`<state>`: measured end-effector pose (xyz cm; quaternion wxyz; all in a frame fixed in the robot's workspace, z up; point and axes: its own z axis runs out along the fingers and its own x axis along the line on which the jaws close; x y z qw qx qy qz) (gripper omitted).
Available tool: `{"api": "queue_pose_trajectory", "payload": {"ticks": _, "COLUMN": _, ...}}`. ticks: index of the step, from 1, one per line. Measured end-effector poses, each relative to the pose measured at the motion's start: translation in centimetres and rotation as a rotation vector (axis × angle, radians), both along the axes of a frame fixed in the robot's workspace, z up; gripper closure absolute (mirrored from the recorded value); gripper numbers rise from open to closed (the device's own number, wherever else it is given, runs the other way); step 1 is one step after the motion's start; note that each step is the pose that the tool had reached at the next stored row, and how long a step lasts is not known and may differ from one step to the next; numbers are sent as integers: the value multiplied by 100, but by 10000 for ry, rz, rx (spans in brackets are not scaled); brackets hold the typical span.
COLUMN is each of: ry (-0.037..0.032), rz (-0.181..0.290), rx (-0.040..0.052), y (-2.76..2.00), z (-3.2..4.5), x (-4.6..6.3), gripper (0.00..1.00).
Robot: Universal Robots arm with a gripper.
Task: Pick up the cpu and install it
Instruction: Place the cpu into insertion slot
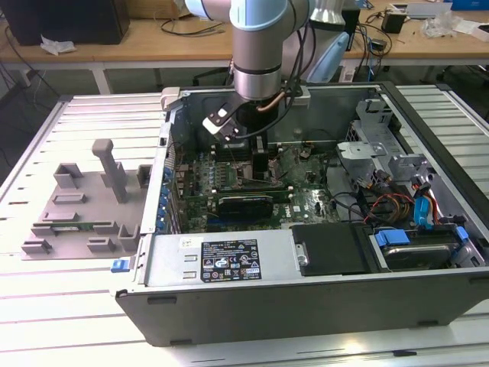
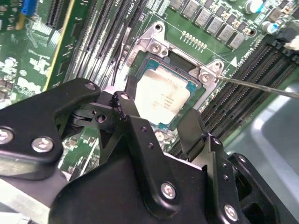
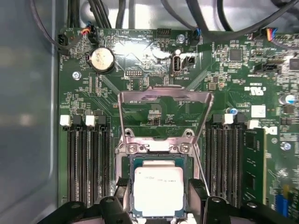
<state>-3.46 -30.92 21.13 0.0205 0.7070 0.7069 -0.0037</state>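
The cpu (image 3: pixel 159 189), a flat square chip with a silver-grey top, lies level inside the motherboard socket (image 3: pixel 161 148), whose metal load plate (image 3: pixel 163 98) stands flipped open. My gripper (image 3: pixel 159 198) straddles the chip, and its black fingers (image 3: pixel 122 196) stand just off two opposite edges of it. The second wrist view shows the cpu (image 2: pixel 161 95) between the fingertips of the gripper (image 2: pixel 159 114), low in the socket frame. In the exterior view the gripper (image 1: pixel 243 149) reaches down into the open computer case (image 1: pixel 229 264) over the motherboard.
Memory slots flank the socket, one holding a green stick (image 3: pixel 254 163). The thin socket lever (image 2: pixel 257 86) juts out beside the frame. A black card (image 1: pixel 244 205), cables (image 1: pixel 390 202) and drive bays crowd the case. A grey fixture (image 1: pixel 84 206) lies on the table at the exterior view's left.
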Motion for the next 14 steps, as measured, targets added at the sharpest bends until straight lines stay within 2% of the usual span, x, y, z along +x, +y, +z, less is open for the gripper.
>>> {"api": "queue_pose_trajectory", "payload": {"ticks": 3, "ry": -1, "rz": 1, "rx": 0, "y": 0, "z": 23, "x": 0, "gripper": 38}}
{"api": "queue_pose_trajectory", "payload": {"ticks": 4, "ry": 0, "rz": 1, "rx": -2, "y": 0, "z": 23, "x": 0, "gripper": 53}}
{"api": "queue_pose_trajectory", "payload": {"ticks": 5, "ry": 0, "rz": 1, "rx": -3, "y": 0, "z": 23, "x": 0, "gripper": 59}}
{"api": "queue_pose_trajectory", "payload": {"ticks": 6, "ry": 0, "rz": 1, "rx": -4, "y": 0, "z": 23, "x": 0, "gripper": 77}}
{"api": "queue_pose_trajectory", "payload": {"ticks": 7, "ry": 0, "rz": 0, "rx": -4, "y": 0, "z": 23, "x": 0, "gripper": 89}}
{"api": "queue_pose_trajectory", "payload": {"ticks": 8, "ry": 0, "rz": 1, "rx": -5, "y": 0, "z": 23, "x": 0, "gripper": 89}}
{"api": "queue_pose_trajectory", "payload": {"ticks": 10, "ry": -13, "rz": 0, "rx": -2, "y": 0, "z": -63, "x": 0, "gripper": 89}}
{"api": "queue_pose_trajectory", "payload": {"ticks": 14, "ry": -13, "rz": 0, "rx": -2, "y": 0, "z": -74, "x": 0, "gripper": 89}}
